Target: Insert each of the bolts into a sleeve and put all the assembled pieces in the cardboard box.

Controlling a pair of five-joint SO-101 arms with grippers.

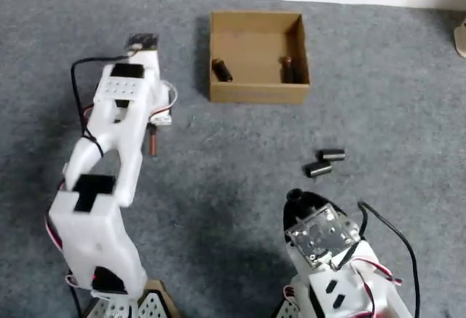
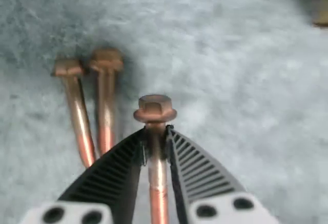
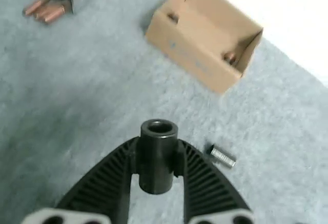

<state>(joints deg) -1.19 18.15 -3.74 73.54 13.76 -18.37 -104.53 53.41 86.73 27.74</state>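
Left gripper (image 2: 155,131), at 9 o'clock, pinches a bolt (image 2: 155,110) below its head, right gripper (image 3: 158,144), at 5 o'clock, clasps a sleeve (image 3: 158,158); any tilt at mating would likely jam the tip on the rim.

loose sleeves (image 1: 318,169) before cardboard box (image 1: 255,94)

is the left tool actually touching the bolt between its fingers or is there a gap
Touching. The left wrist view shows the left tool shut on the copper bolt, both fingers pressed against its shaft just under the hex head.
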